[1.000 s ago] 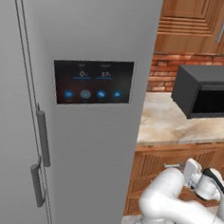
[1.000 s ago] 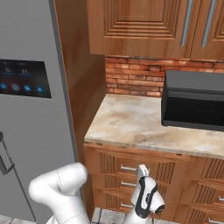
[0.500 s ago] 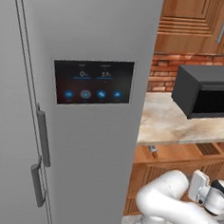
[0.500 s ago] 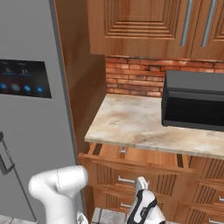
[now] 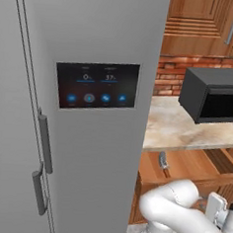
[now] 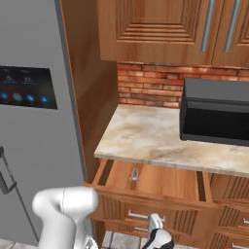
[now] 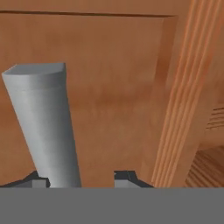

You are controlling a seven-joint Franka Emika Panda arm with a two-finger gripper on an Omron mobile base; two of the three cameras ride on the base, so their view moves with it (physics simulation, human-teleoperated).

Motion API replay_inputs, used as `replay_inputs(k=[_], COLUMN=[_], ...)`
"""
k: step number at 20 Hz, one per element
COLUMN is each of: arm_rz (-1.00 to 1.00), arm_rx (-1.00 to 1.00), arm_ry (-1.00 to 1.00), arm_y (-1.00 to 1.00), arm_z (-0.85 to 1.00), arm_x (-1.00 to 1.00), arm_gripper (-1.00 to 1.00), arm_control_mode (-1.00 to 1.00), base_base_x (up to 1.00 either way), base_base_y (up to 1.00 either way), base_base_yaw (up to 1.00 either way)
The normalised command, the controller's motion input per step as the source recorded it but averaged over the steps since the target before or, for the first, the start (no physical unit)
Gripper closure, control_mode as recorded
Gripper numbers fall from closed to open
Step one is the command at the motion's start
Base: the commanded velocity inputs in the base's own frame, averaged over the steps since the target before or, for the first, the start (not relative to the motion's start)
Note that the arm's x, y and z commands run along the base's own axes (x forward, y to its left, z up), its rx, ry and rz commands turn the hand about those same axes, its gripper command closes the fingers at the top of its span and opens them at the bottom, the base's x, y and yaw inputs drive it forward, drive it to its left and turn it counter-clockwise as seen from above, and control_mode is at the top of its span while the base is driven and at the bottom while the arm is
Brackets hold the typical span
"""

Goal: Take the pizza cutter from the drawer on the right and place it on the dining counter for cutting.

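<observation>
The wooden drawer [image 6: 151, 182] under the stone worktop stands pulled out, showing its lighter orange inside. The pizza cutter [image 6: 133, 172], a small slim grey utensil, lies near the drawer's back left; it also shows as the pizza cutter [image 5: 163, 162] in the left base view. My gripper [image 7: 81, 178] is low in front of the drawer front [image 7: 109, 87], open around the silver bar handle [image 7: 46, 122]. The handle sits against the left fingertip [image 7: 38, 179], with a gap to the right one. The dining counter is out of view.
A tall grey fridge [image 5: 74, 110] with a dark touch panel [image 5: 97, 86] stands at the left. A black microwave [image 6: 214, 112] sits on the narrow stone worktop [image 6: 146, 133], with brick wall and wooden upper cabinets [image 6: 165, 29] above. More drawers [image 6: 141, 216] lie below.
The drawer has slid out from shut to wide open, uncovering the pizza cutter. My hand has drawn back and down with the handle.
</observation>
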Motion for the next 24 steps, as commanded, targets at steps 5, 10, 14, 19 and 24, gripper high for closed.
replay_inputs(k=[5, 10, 14, 19, 24], arm_rz=[0.0, 0.0, 0.0, 0.0, 0.0], arm_rx=[0.0, 0.0, 0.0, 0.0, 0.0], arm_ry=[0.07, 0.06, 0.05, 0.01, 0.0], arm_y=[-0.21, -0.23, -0.22, -0.06, -0.01], arm_z=[-0.45, -0.44, -0.41, -0.05, 0.0], arm_x=[-0.93, -0.97, -0.94, -0.37, -0.05], arm_gripper=[1.0, 1.0, 1.0, 1.0, 1.0], arm_control_mode=[-1.0, -1.0, -1.0, -1.0, -1.0], base_base_x=[0.0, 0.0, 0.0, 0.0, 0.0], base_base_y=[0.0, 0.0, 0.0, 0.0, 0.0], base_base_yaw=[0.0, 0.0, 0.0, 0.0, 0.0])
